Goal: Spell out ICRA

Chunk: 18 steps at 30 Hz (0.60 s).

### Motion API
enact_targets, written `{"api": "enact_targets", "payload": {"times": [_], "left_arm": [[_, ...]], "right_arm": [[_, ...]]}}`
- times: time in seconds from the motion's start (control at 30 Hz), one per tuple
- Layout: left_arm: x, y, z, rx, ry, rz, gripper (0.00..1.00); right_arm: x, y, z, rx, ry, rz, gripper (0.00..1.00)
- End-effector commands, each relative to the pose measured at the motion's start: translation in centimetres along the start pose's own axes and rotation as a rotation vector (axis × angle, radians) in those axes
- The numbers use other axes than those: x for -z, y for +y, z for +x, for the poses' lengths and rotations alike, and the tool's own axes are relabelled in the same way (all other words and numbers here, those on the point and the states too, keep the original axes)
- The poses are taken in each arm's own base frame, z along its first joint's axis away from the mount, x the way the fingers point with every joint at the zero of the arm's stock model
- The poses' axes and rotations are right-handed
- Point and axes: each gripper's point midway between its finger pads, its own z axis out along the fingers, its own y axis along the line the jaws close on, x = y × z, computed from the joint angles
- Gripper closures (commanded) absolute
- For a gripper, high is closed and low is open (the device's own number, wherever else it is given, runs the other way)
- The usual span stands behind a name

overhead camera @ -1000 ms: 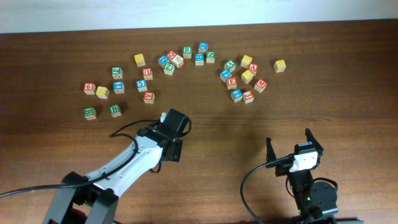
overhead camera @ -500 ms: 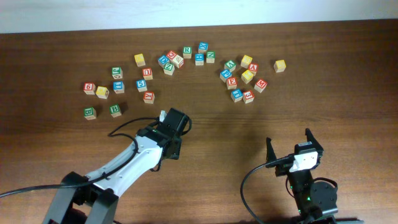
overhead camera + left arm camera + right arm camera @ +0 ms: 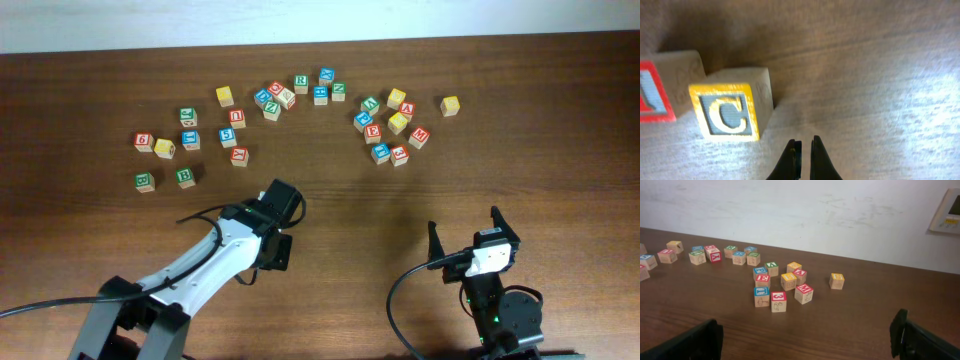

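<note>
In the left wrist view a yellow-framed C block stands on the table, with a red-framed block touching its left side and cut by the frame edge. My left gripper is shut and empty, just right of and nearer than the C block, not touching it. In the overhead view the left gripper covers both blocks. A green R block and a red A block lie among the far clusters. My right gripper is open and empty near the front edge, as the right wrist view also shows.
Several lettered blocks lie in a left group, a back-middle group and a right group. A single yellow block sits far right. A pale wall rises behind the table.
My left gripper has drawn back a little toward the front of the table. The blocks and the right arm have not moved.
</note>
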Motion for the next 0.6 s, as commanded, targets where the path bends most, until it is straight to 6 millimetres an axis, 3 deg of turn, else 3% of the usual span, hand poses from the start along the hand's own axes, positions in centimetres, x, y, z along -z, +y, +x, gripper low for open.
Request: {"api": "enact_targets", "payload": {"times": [0.0, 0.57], "left_arm": [[-0.26, -0.26, 0.76, 0.007, 0.034, 0.015, 0.99], [-0.26, -0.25, 0.75, 0.007, 0.034, 0.014, 1.00]], "right_arm": [[0.01, -0.17, 0.27, -0.012, 0.006, 0.008, 0.02], [0.01, -0.17, 0.27, -0.012, 0.006, 0.008, 0.02]]}}
